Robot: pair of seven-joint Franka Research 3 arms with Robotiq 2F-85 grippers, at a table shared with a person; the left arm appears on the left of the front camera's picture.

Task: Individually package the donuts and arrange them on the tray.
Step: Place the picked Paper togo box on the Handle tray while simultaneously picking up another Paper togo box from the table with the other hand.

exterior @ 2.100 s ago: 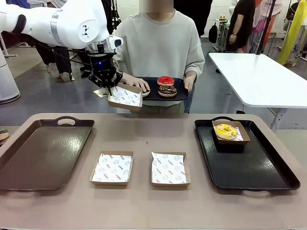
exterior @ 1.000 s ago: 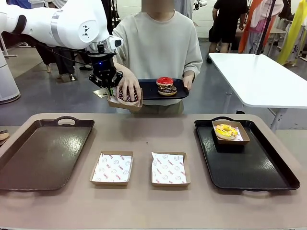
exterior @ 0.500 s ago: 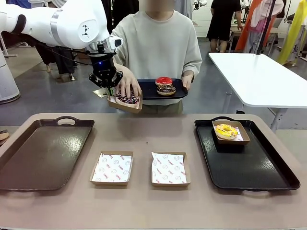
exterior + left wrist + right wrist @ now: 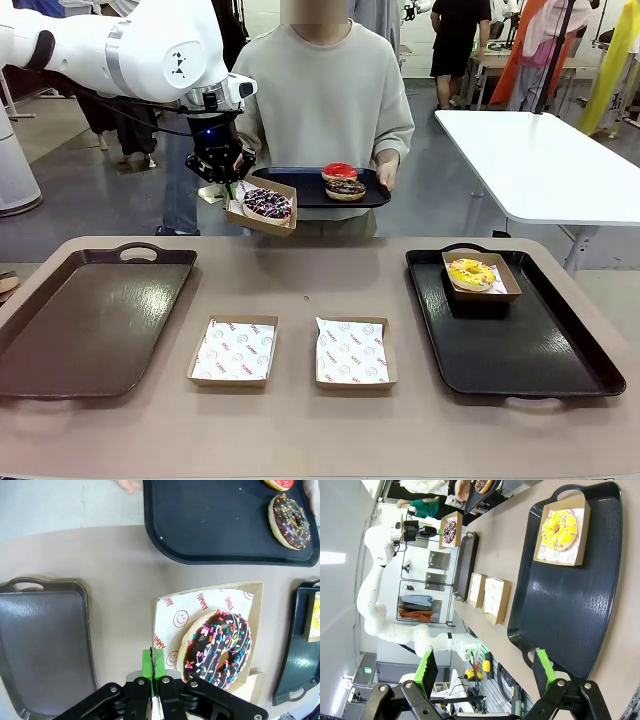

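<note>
Holding a paper-lined box (image 4: 262, 210) by its edge in the clamped left gripper (image 4: 228, 186), aloft beyond the table's far side, with the sprinkled chocolate donut (image 4: 267, 204) seated inside, just beside the person's tray (image 4: 300, 190). Probably calls next for carrying it level across to the black tray (image 4: 520, 350) and setting it near the boxed yellow donut (image 4: 471, 272), minding the right gripper (image 4: 485, 672), spread wide and empty near that tray

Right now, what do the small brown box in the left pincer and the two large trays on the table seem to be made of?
Small brown open box, pinched by the left pincer: likely matte cardboard, thin folded walls, printed paper liner. Black rectangular tray: probably glossy plastic, bright reflections. Brown rectangular tray: probably plastic, duller sheen.
</note>
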